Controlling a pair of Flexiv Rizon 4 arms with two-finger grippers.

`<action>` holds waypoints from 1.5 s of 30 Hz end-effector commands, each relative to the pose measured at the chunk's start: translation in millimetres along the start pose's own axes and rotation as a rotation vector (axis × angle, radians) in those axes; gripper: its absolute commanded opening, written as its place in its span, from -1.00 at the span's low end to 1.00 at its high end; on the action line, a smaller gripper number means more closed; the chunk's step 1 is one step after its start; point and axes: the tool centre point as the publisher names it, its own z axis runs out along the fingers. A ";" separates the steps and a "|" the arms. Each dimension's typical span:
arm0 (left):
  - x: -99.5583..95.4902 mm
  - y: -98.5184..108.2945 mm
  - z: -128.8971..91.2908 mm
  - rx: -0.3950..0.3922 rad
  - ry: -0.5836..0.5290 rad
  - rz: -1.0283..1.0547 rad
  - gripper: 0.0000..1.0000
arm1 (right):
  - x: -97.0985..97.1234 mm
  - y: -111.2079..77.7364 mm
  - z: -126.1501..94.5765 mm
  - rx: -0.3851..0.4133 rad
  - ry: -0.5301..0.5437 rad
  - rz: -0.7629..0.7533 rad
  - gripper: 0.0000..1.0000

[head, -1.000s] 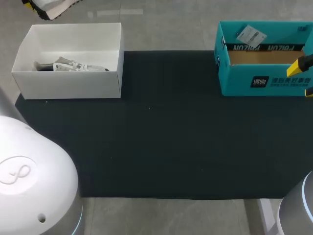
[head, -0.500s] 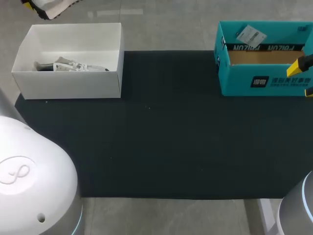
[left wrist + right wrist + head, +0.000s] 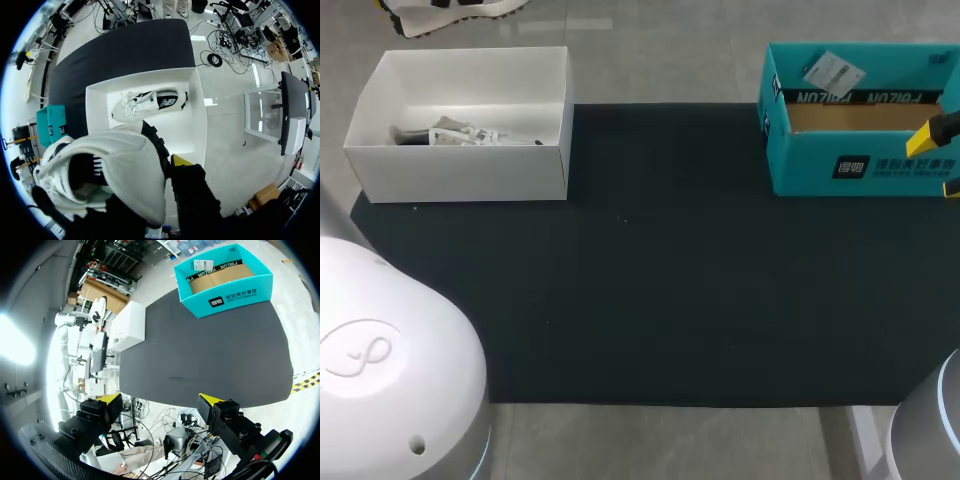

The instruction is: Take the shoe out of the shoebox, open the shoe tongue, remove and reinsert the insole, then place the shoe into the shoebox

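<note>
Held shoe (image 3: 107, 172): white, aloft over the white box (image 3: 197, 125), its opening facing the wrist camera. In the head view it sits at 11 o'clock, past the box's far wall.
Left gripper (image 3: 170, 167): judged clamped on the shoe's rear collar. One yellow tip shows beside the shoe; the other is hidden behind it.
Second shoe (image 3: 150, 102): lying in the white box, beneath the held one.
Risk, grip: soft collar fabric may slip in transit, and the shoe would drop onto the second shoe.
Risk, carry: the mat (image 3: 660, 280) lies toward 5 o'clock from the box, so a low path could snag the box wall and drag it.
Right gripper (image 3: 161, 399): fingers spread, empty, at 3 o'clock by the teal box (image 3: 860, 120). It is well apart from the shoe, so tongue work needs a long approach.
</note>
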 end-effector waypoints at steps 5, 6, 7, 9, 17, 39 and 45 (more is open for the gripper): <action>20.0 13.7 6.8 0.083 0.084 0.626 -1.00 | 0.1 2.1 0.7 0.004 -0.001 0.001 1.00; 21.3 14.4 8.6 0.080 0.105 0.654 -1.00 | 0.1 2.1 0.7 0.004 -0.001 0.001 1.00; 23.0 16.8 10.6 0.071 0.117 0.660 -1.00 | 0.1 2.1 0.7 0.004 -0.001 0.001 1.00; 26.4 21.1 14.2 0.069 0.138 0.684 -1.00 | 0.1 2.1 0.7 0.004 -0.001 0.001 1.00; 29.8 29.1 18.7 0.079 0.182 0.613 -1.00 | 0.1 2.1 0.7 0.004 -0.001 0.001 1.00; 50.9 35.4 69.4 -0.004 0.236 0.376 -1.00 | 0.1 2.1 0.7 0.004 -0.001 0.001 1.00; 53.7 37.8 91.8 0.006 0.247 0.316 -1.00 | 0.1 2.1 0.7 0.004 -0.001 0.001 1.00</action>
